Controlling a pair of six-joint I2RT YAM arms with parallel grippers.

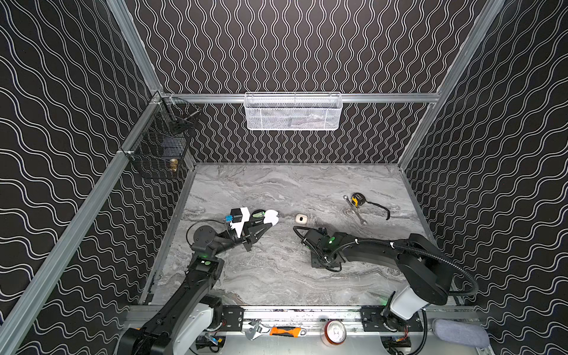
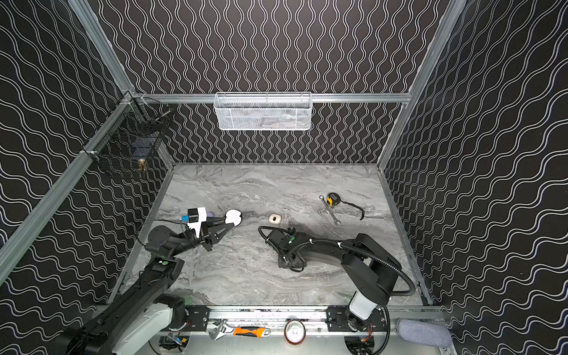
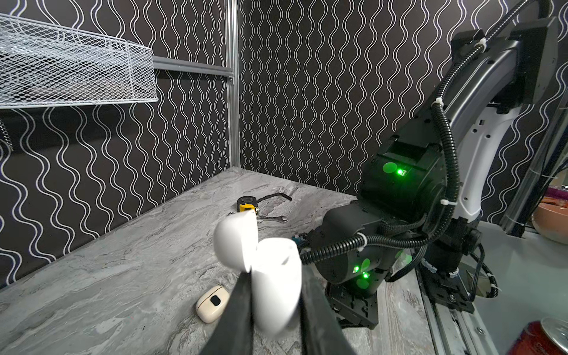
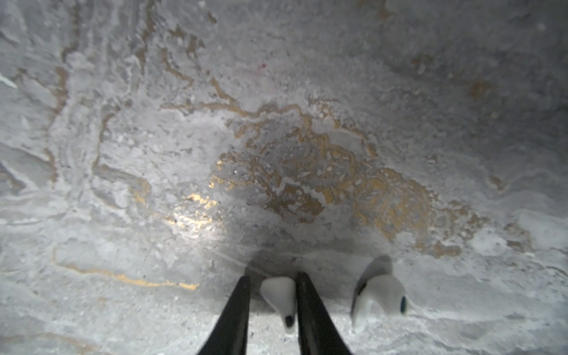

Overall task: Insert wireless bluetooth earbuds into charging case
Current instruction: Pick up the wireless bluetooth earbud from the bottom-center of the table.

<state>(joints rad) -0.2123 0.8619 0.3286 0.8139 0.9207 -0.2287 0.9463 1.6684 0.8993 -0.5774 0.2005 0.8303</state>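
Straddling a white stemmed plastic earbud (image 4: 278, 296) on the marble table (image 4: 276, 123) centre, right gripper (image 4: 273, 276) stands narrow, grip unconfirmed; stem lies along the fingers (image 4: 310, 307), tip wristward; left gripper (image 3: 275, 292) clamps the open white charging case (image 1: 271, 217).

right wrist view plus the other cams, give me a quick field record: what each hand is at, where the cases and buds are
left hand: shut on the open white case, lid flipped back, held off the table
right hand: low over the table, fingers either side of a white earbud; firm grip unclear
second earbud: lying free on the table beside the right hand
cream case: closed, on the table between the two hands, untouched
clutter: tape measure and wrench, farther back on the right arm's side
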